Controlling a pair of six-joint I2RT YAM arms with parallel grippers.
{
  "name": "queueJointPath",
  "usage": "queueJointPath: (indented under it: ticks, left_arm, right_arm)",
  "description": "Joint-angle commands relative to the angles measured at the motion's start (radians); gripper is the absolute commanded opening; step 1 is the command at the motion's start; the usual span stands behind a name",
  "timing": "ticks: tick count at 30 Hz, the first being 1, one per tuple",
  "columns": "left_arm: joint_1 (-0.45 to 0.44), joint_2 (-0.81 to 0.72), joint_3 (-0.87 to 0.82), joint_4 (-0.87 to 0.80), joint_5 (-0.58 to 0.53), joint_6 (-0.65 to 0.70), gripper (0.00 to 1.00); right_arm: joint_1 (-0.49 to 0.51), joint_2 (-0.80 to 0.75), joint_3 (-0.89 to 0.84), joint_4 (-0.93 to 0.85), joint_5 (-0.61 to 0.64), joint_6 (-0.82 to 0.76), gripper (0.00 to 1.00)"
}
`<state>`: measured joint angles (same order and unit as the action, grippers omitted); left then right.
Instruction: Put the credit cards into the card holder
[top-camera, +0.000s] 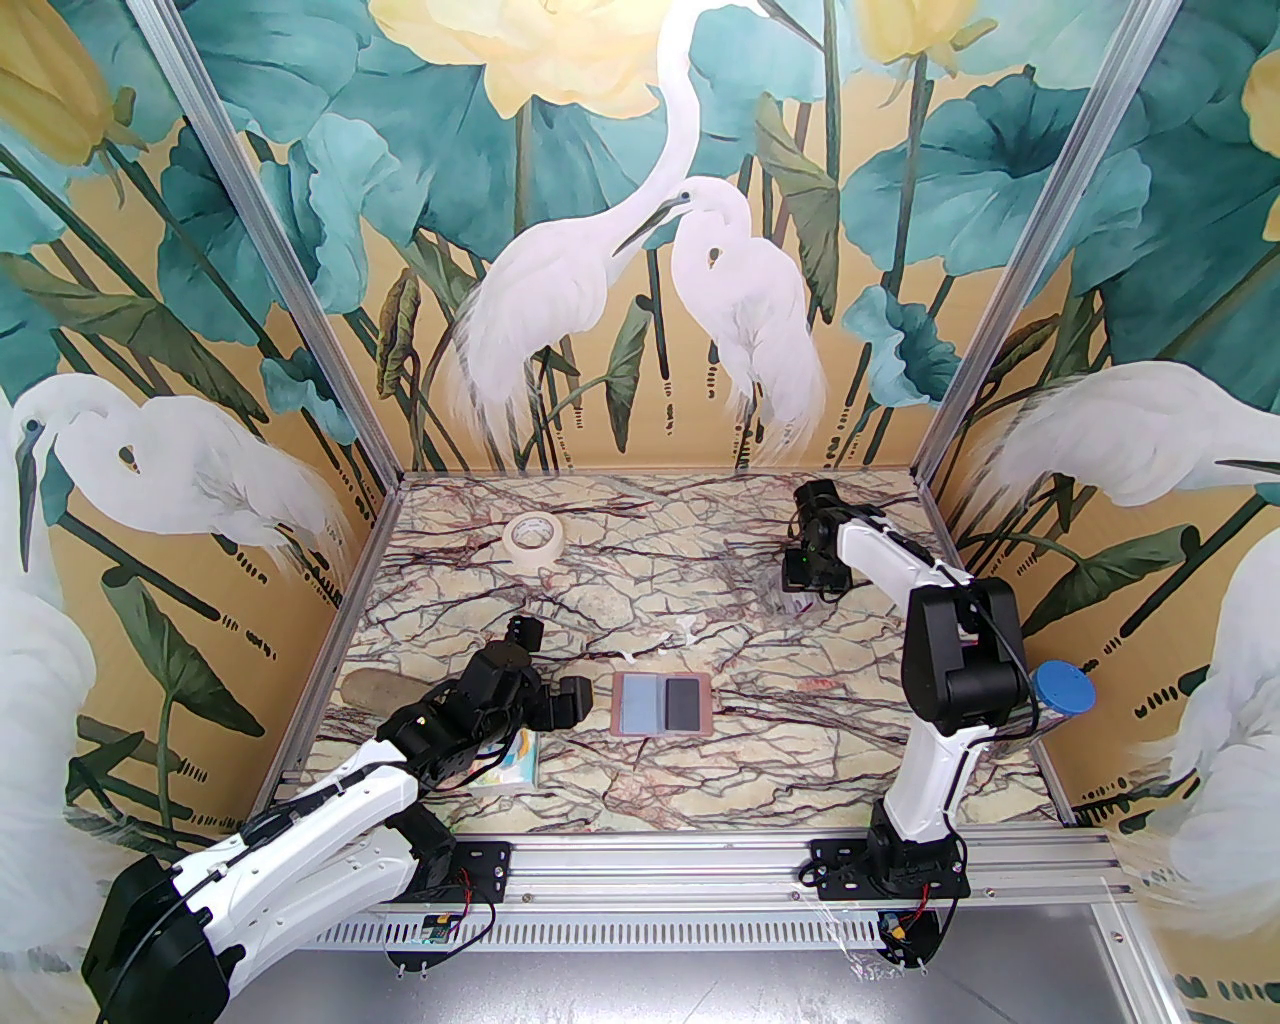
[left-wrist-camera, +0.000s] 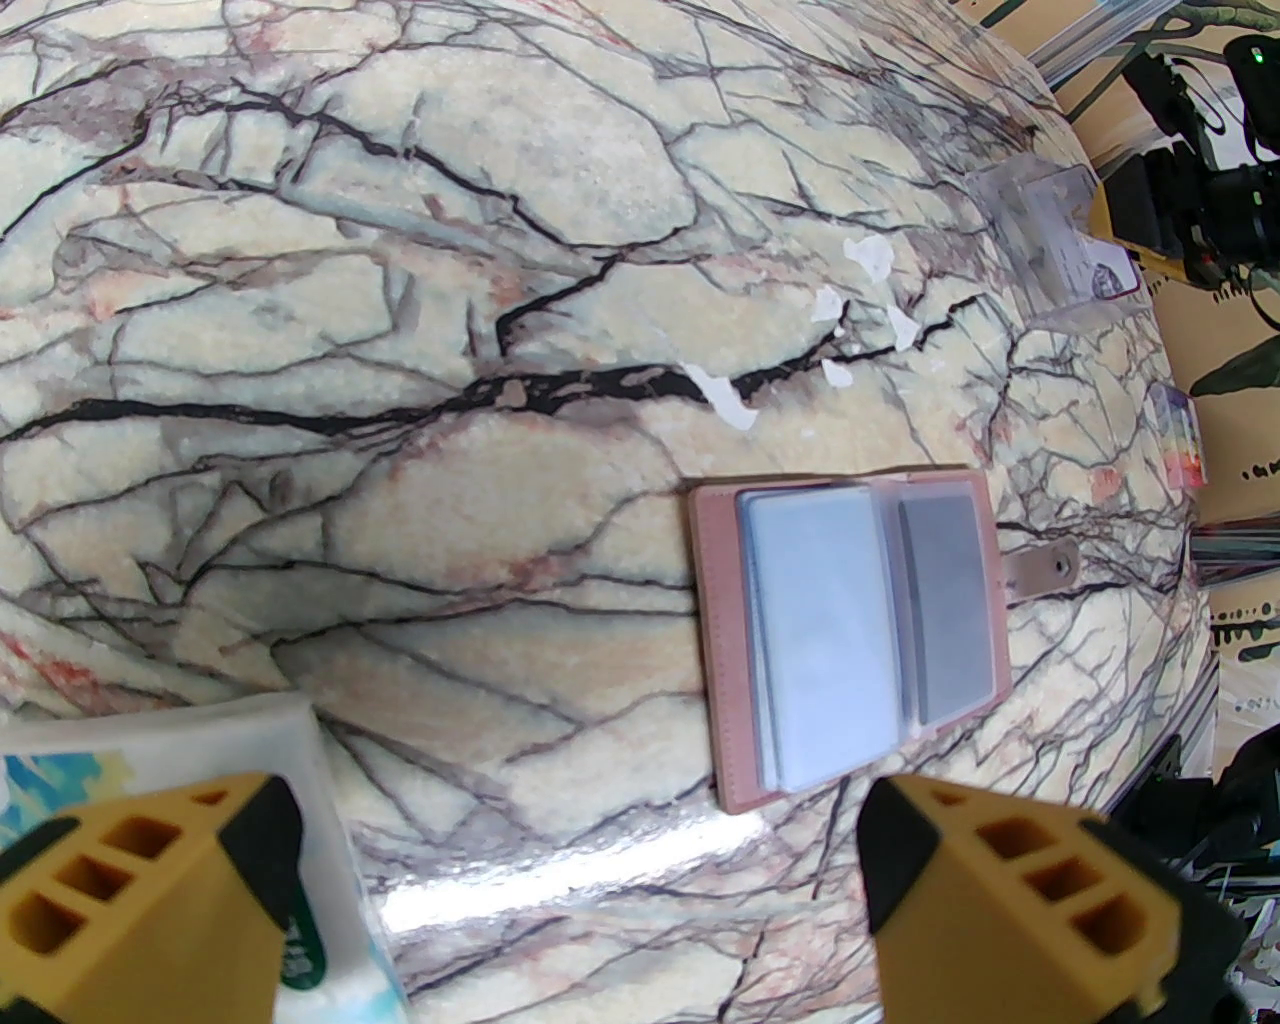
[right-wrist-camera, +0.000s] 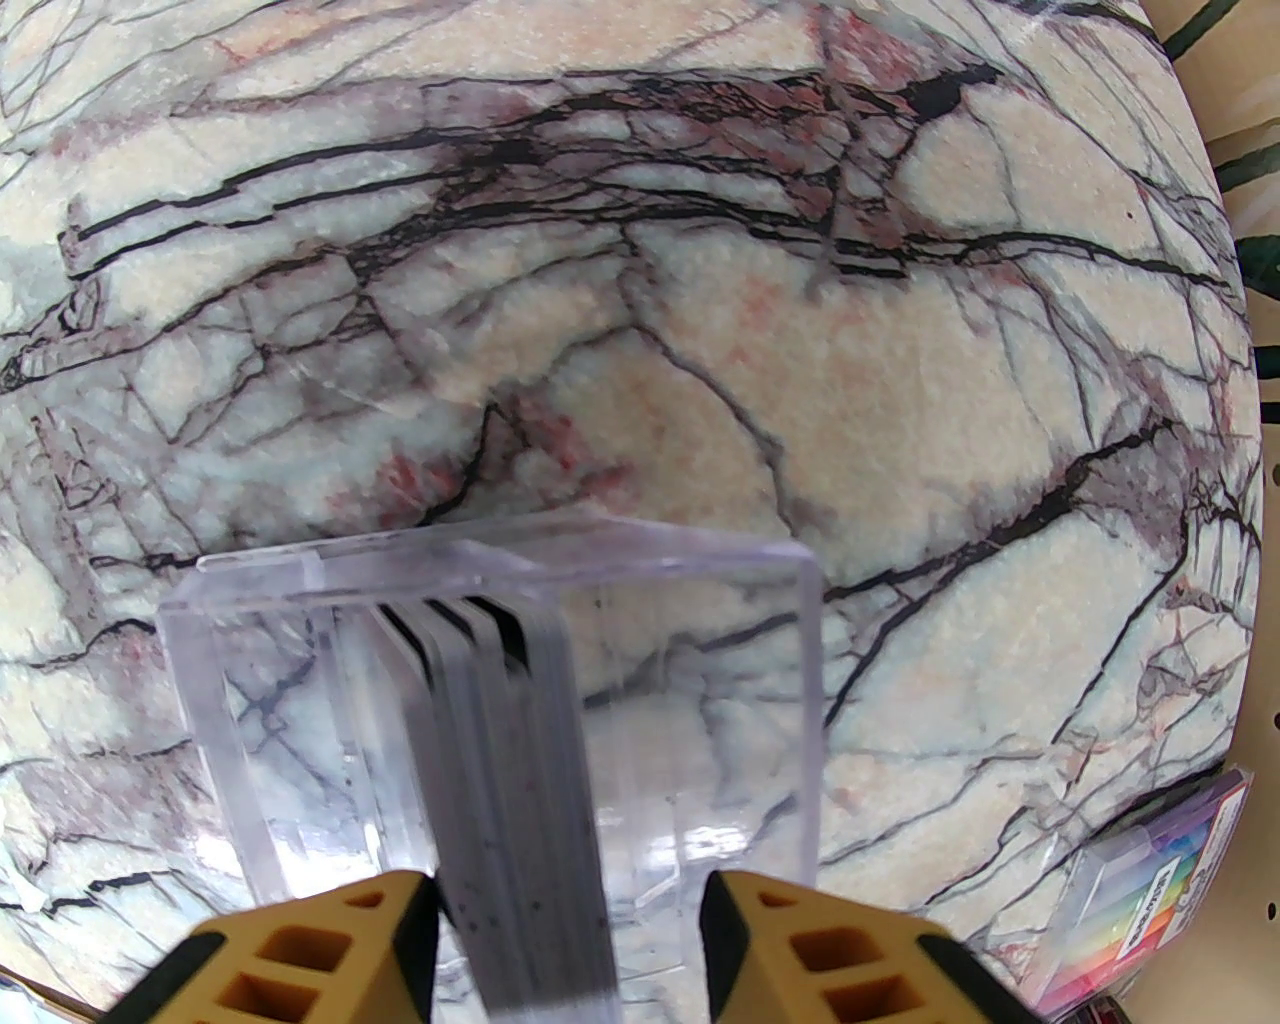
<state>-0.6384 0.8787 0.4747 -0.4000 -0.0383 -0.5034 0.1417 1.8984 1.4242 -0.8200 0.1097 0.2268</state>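
The pink card holder (top-camera: 662, 703) lies open and flat at the centre of the marble-patterned worktop (top-camera: 640, 590), a pale blue pocket on its left leaf and a dark card (left-wrist-camera: 945, 610) showing in its right. The left hand (left-wrist-camera: 575, 810) hovers at the bottom of its wrist view with its fingers spread wide and empty, and a cartoon-printed tissue pack (left-wrist-camera: 340, 850) lies in the lower left corner under one finger. At the upper right of the worktop in the overhead view, the right hand (right-wrist-camera: 567, 890) straddles grey credit cards (right-wrist-camera: 500, 720) standing on edge in a clear plastic box (right-wrist-camera: 810, 700). Its fingers are partly open, with a gap left on the right side.
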Motion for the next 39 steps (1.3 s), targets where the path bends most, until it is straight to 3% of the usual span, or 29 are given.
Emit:
queueJointPath:
  ticks: [1, 39]
  left_arm:
    - [0.008, 0.005, 0.006, 0.009, 0.002, 0.011, 0.98]
    - [0.007, 0.038, 0.013, 0.015, 0.005, 0.009, 0.98]
  right_arm:
    - [-0.006, -0.002, 0.019, -0.018, 0.034, 0.002, 0.49]
    - [-0.014, -0.072, 0.018, -0.027, 0.068, 0.016, 0.39]
